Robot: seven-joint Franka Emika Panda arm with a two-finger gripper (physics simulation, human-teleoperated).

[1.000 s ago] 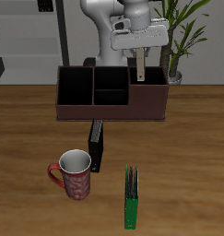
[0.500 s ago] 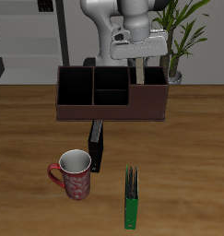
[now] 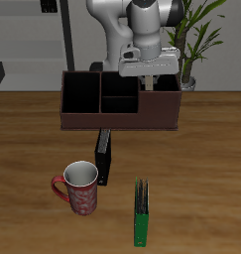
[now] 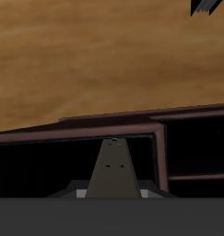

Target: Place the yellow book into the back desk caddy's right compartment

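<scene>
The yellow book [image 3: 149, 85] is held upright between the closed fingers of the gripper [image 3: 148, 74], its lower end already inside the right compartment [image 3: 161, 91] of the back desk caddy [image 3: 119, 117]. It should be lowered straight down, kept clear of the divider and far wall, and let go only once it is judged to rest on the floor.

Dark brown caddy [image 3: 119, 99], red patterned mug [image 3: 78, 189], seemingly grey-tan book [image 4: 111, 171]
</scene>
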